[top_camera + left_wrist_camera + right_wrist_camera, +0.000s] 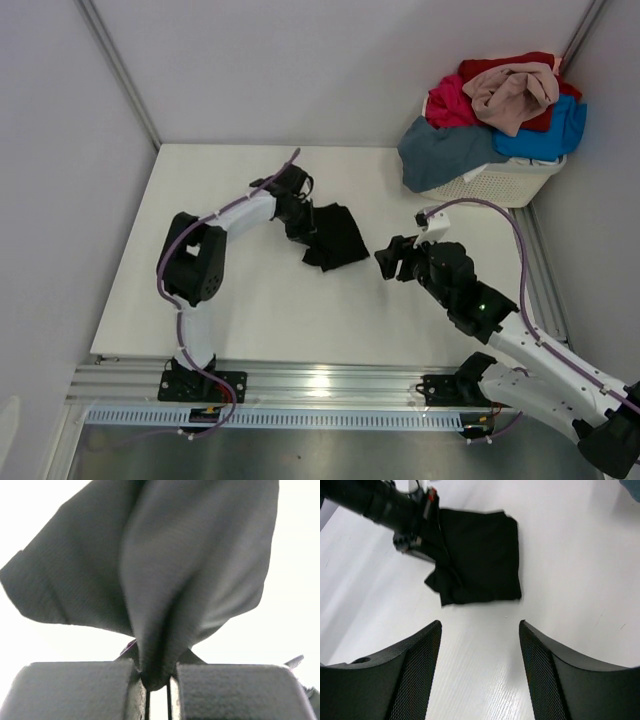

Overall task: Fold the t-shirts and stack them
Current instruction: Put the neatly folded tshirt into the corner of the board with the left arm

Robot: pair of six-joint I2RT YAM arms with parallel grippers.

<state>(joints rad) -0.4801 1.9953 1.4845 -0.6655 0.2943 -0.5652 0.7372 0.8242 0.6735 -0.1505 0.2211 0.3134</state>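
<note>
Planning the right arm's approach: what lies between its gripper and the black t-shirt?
Only bare table between the right gripper and black t-shirt, per the right wrist view.

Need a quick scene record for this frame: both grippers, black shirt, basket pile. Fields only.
left gripper: shut on a bunched edge of the black t-shirt
right gripper: open, empty, facing the shirt, apart from it
black t-shirt: partly folded, lying on the table
other t-shirts: unfolded heap in the white basket, far right corner
stack: none started
</note>
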